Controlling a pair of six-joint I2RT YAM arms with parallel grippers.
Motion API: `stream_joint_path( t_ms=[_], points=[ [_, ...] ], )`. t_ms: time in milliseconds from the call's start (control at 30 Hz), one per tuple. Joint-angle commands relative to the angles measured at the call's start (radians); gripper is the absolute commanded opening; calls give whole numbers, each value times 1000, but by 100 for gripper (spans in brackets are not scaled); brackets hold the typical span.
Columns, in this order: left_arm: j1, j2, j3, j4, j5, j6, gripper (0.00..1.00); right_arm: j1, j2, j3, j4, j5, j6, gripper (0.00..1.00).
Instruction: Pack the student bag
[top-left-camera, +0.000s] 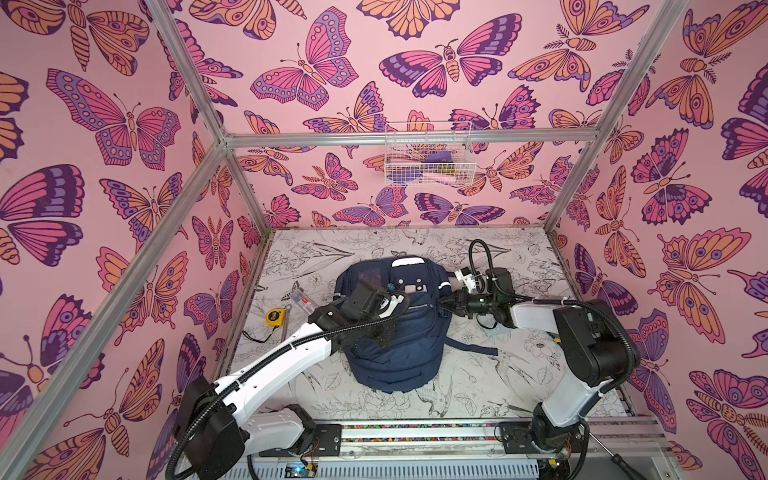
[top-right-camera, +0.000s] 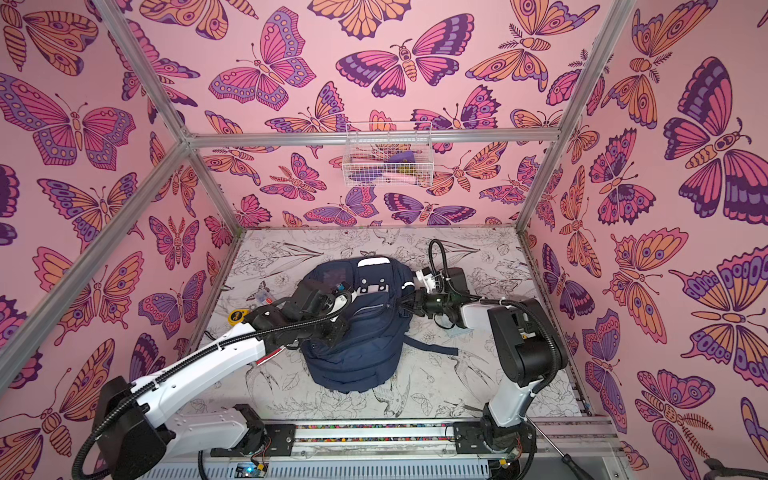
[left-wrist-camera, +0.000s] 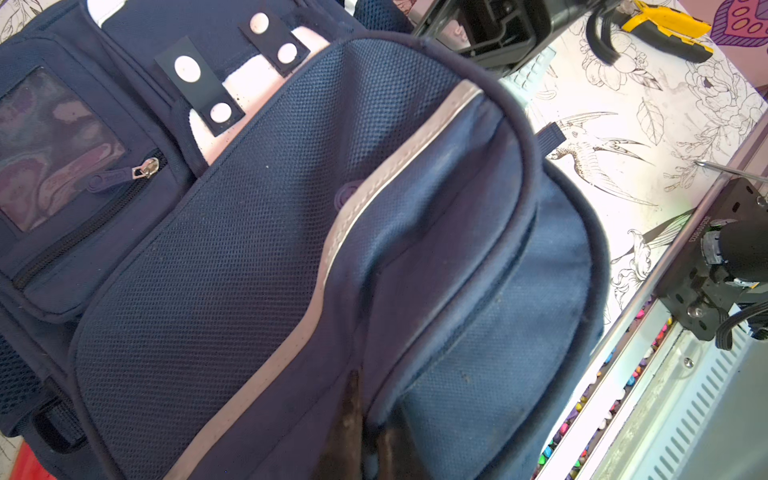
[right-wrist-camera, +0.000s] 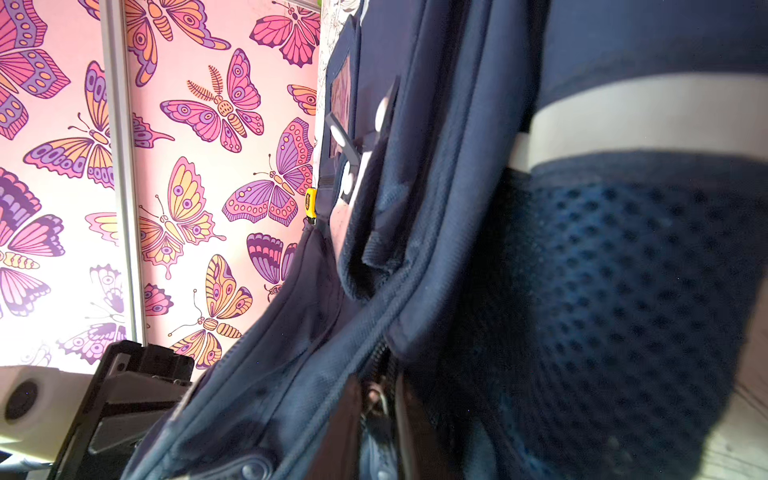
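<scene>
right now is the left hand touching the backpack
Touching. The left wrist view shows the left hand shut, with its fingers pinching a fold of the backpack fabric between them.

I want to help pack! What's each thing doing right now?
Bag, lying front up.
Pocket zipper, shut.
Left fingers, shut, pinching bag fabric.
Right fingers, partly open around zipper pull.
Tape measure, lying beside bag, unpacked.
Basket, hung up high, things inside.
</scene>
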Motion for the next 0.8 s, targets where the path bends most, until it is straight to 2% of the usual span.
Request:
stream_joint_path(
  t_ms=[0,167,467,533,633,767],
  points=[
    [12,-33,7,76,12,-10,0,9,-42,-31,0,-33,13,22],
    [11,-31,7,75,16,-9,0,9,-76,-79,51,-52,45,18],
    [12,-31,7,75,14,-10,0,9,-94,-59,-13,-39,16,0],
    [12,-31,7,73,10,-10,0,9,-110,-55,-42,-30,3,0],
    [12,-26,9,72,7,-13,0,12,-175,-28,-233,51,-93,0],
    [12,-6,16,64,10,-22,0,37,-318,51,-622,294,-301,0]
  ],
)
